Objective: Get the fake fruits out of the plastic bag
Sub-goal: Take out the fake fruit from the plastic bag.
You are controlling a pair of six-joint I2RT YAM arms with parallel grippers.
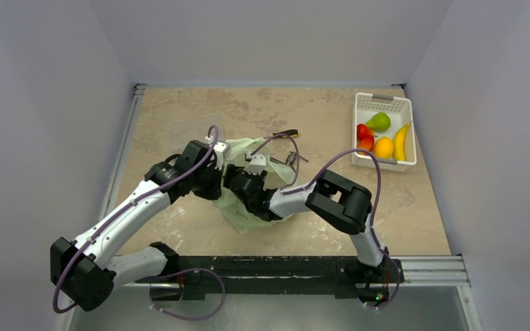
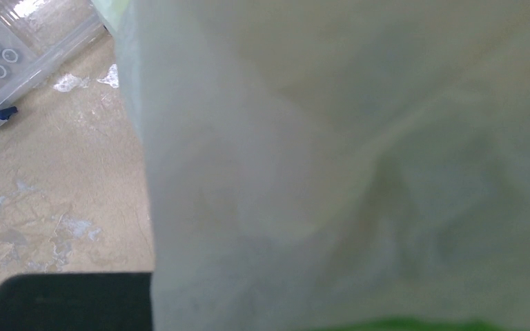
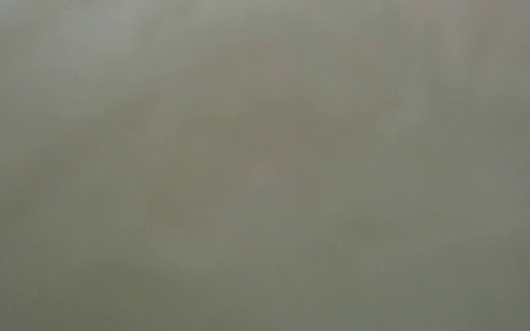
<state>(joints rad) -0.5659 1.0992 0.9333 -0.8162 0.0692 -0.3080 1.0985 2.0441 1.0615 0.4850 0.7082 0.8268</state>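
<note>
The pale yellow-green plastic bag (image 1: 246, 218) lies crumpled at the table's middle, between both arms. My left gripper (image 1: 215, 181) holds up its left edge and my right gripper (image 1: 239, 185) reaches into its middle; bag and wrists hide both sets of jaws. In the left wrist view the bag (image 2: 345, 158) fills most of the frame, with one black finger (image 2: 62, 303) at the bottom left. The right wrist view shows only blurred bag film (image 3: 265, 165). A green pear (image 1: 378, 121), red fruits (image 1: 364, 132), an orange-yellow round one (image 1: 384, 147) and a banana (image 1: 402, 141) lie in the white basket (image 1: 386, 101).
A yellow-and-black-handled screwdriver (image 1: 287, 134) lies just behind the bag. A clear plastic piece (image 1: 192, 128) lies at the back left and shows in the left wrist view (image 2: 0, 62). The white basket stands at the back right, near the wall.
</note>
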